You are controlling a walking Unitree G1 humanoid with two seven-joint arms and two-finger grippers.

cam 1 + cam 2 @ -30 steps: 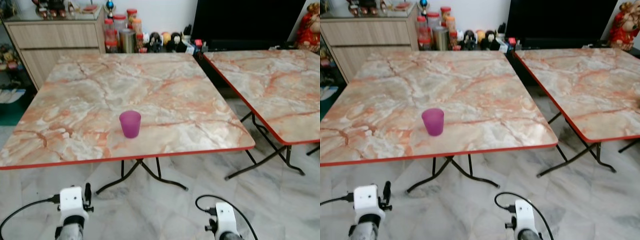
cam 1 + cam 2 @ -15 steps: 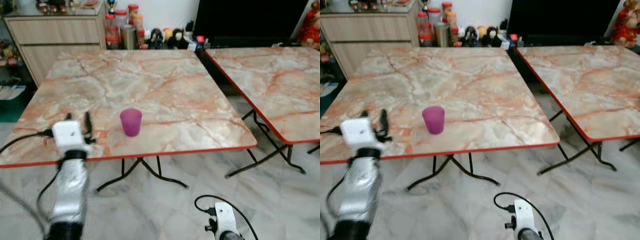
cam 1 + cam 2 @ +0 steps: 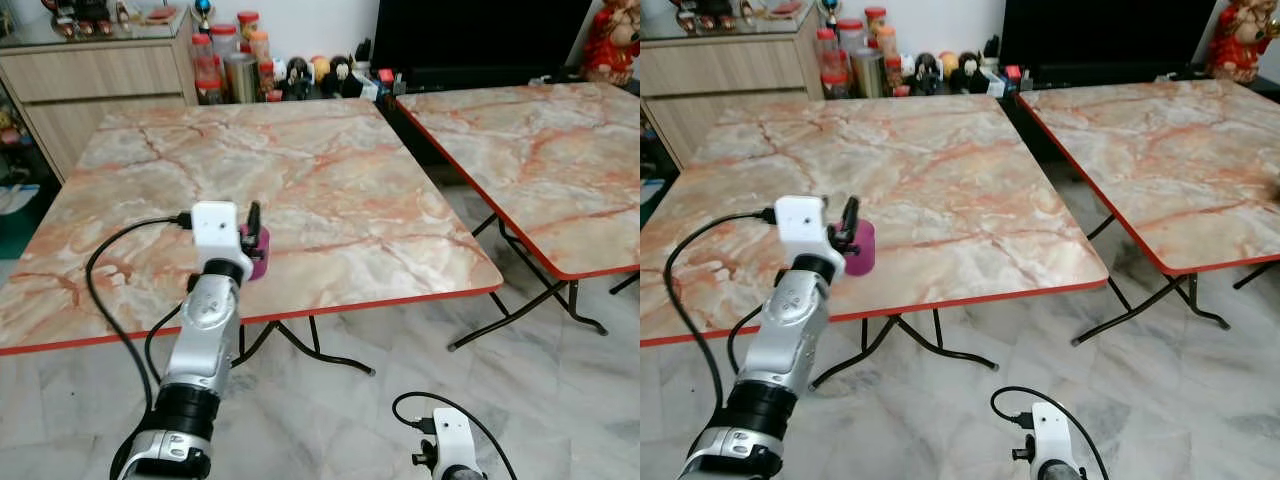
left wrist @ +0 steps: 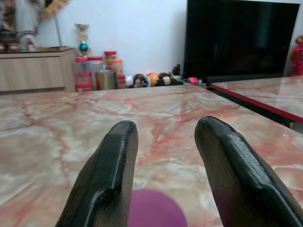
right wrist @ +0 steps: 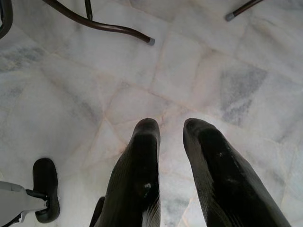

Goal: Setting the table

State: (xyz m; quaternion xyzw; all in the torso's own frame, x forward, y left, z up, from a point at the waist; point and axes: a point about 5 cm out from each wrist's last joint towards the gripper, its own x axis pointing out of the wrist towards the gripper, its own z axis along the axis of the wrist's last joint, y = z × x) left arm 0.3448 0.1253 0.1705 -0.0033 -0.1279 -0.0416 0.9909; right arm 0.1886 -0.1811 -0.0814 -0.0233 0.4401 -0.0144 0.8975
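While the right tool (image 5: 165,142) hangs idle above the floor, slightly parted, the left tool (image 4: 163,146) hovers spread over a purple cup (image 3: 861,248) near the marble table's (image 3: 330,170) front edge, apparently lined up to straddle it for a grasp.

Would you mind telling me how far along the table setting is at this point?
Done so far: a purple cup stands on the near marble table, the sole item laid. In hand: the left gripper is raised at the cup, fingers open above its rim, not gripping. Left: everything else; the second table bears nothing, and the right gripper hangs idle over the floor.
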